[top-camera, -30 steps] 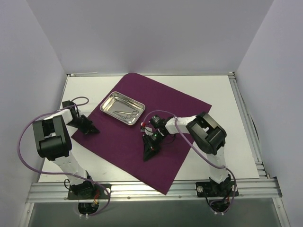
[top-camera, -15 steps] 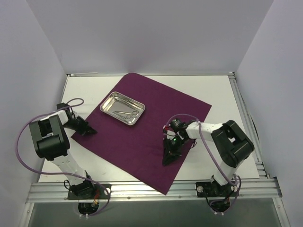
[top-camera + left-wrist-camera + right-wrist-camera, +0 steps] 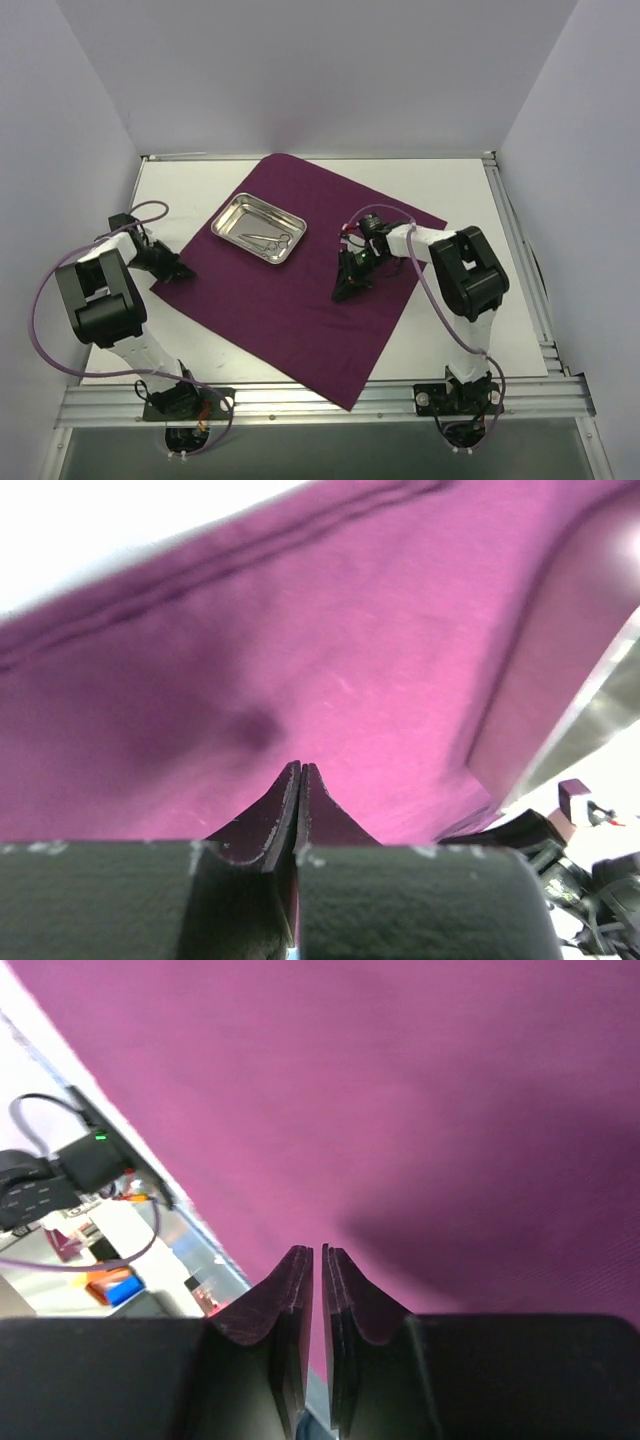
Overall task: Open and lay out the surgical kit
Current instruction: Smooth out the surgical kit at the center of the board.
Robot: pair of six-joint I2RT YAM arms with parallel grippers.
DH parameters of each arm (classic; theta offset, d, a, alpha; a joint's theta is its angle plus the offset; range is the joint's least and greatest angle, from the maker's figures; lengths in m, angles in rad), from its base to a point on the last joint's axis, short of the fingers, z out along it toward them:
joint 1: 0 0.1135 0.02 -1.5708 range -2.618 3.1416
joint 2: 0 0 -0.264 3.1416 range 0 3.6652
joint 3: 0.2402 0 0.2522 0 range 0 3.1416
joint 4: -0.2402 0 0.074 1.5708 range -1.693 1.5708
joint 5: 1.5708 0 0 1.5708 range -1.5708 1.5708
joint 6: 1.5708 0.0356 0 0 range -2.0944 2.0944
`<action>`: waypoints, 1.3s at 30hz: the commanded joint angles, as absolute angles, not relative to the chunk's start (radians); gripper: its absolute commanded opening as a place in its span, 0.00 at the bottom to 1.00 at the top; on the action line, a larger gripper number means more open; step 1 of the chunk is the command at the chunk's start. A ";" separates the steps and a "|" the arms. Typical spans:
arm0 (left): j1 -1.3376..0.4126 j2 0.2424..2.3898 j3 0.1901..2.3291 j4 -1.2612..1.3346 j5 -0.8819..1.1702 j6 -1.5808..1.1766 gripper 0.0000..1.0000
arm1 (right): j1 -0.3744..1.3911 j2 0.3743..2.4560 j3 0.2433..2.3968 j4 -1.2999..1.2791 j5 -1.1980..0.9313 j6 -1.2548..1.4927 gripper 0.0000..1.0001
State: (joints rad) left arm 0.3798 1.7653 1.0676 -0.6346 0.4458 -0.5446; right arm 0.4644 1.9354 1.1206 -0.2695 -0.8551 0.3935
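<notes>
The magenta-purple cloth wrap (image 3: 290, 310) lies spread flat on the white table like a diamond. The steel tray (image 3: 245, 218) sits on its far left part and holds thin ring-handled instruments (image 3: 270, 241). My left gripper (image 3: 186, 272) is low at the cloth's left corner. In the left wrist view it (image 3: 301, 766) is shut, with cloth (image 3: 300, 630) just beyond the tips and nothing seen between the jaws. My right gripper (image 3: 342, 294) is low over the cloth's right half. In the right wrist view it (image 3: 317, 1250) is shut to a thin slit above the cloth (image 3: 420, 1090).
White walls enclose the table on three sides. An aluminium frame rail (image 3: 300, 405) runs along the near edge, and another rail (image 3: 520, 260) runs down the right side. The cloth's near corner reaches the front rail. Purple cables loop from both arms.
My right gripper swung from the cloth's middle toward the front right, then back up over its right half. My left gripper shifted slightly left at the cloth's left corner. The cloth and tray stayed put.
</notes>
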 commanded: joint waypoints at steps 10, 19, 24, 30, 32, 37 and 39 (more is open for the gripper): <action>0.433 1.876 1.068 -0.629 0.387 -0.485 0.02 | 0.168 1.703 0.839 -0.523 -0.698 0.347 0.08; 0.416 1.720 1.166 -0.733 0.347 -0.445 0.03 | 0.118 1.844 1.293 -0.471 -0.664 0.345 0.09; 0.373 1.675 1.151 -0.657 0.408 -0.523 0.18 | 0.089 2.086 1.604 -0.431 -0.733 0.353 0.08; 0.357 1.787 1.132 -0.600 0.425 -0.560 0.10 | 0.005 2.227 1.612 -0.299 -0.785 0.417 0.07; 0.364 1.824 1.127 -0.601 0.405 -0.555 0.08 | -0.057 2.247 1.588 -0.290 -0.770 0.411 0.06; 0.391 1.882 1.091 -0.604 0.379 -0.552 0.02 | -0.135 2.229 1.528 -0.322 -0.724 0.396 0.06; 0.417 1.882 1.075 -0.606 0.373 -0.555 0.02 | -0.167 2.220 1.500 -0.343 -0.675 0.379 0.07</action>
